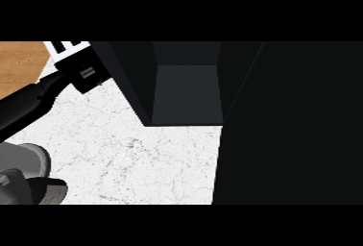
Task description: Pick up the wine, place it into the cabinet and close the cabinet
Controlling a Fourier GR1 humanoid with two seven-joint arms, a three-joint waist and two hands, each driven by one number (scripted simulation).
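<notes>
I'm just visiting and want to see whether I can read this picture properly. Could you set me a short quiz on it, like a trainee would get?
1. True or false: the inside of the cabinet can be seen.
2. The counter top is: A) wooden, B) white with grey veins, C) black.
3. From which side of the view does the dark arm come in?

Key: 1 true; 2 B; 3 the left.

Grey rounded forearm segments (25, 166) at lower left w/ black trim; black box upper left.
</notes>
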